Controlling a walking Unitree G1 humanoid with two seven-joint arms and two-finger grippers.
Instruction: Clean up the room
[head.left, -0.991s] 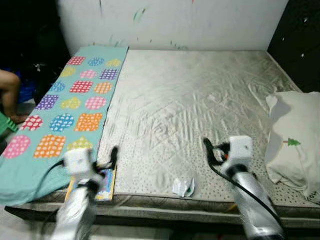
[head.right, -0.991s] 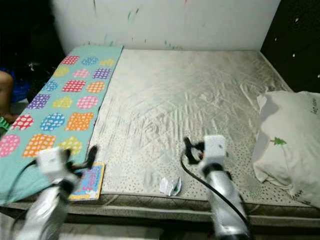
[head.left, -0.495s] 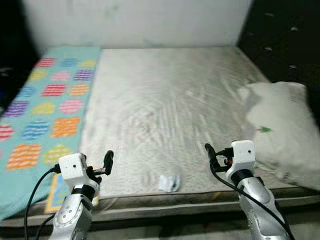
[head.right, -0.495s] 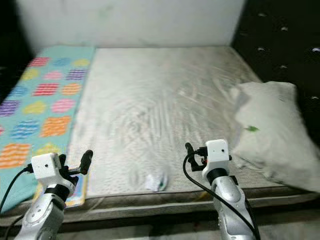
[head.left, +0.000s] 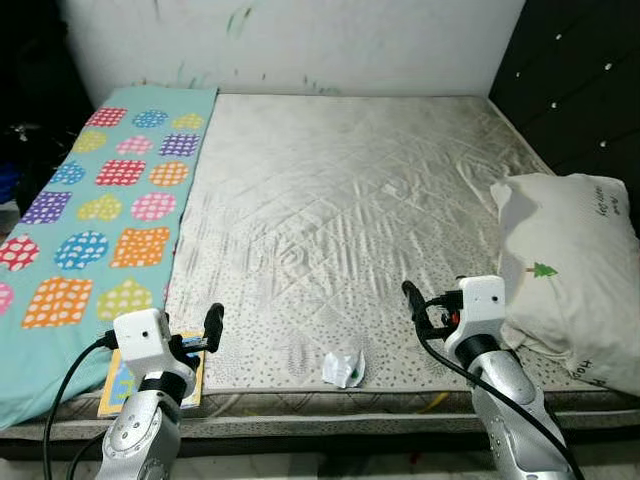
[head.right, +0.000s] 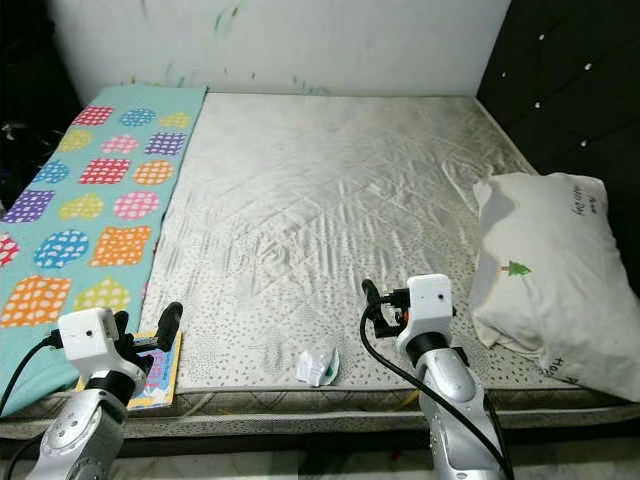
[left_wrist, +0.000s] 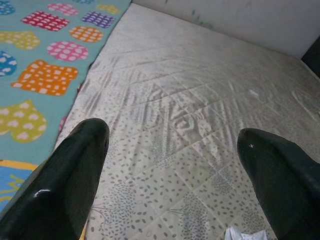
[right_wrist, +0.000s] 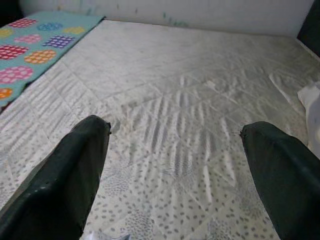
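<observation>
I'm at the foot of the bed (head.left: 350, 180), both tools held well above its near edge: left tool (head.left: 205, 335) spread wide, right tool (head.left: 418, 308) spread wide too, both empty. A crumpled wrapper (head.left: 343, 368) lies between them, a picture book (head.left: 120, 385) beside the patterned blanket (head.left: 90, 220), a pillow (head.left: 565, 270) on the right.

A white wall (head.left: 330, 40) and dark padded headboard (head.left: 570, 80) border the bed.
</observation>
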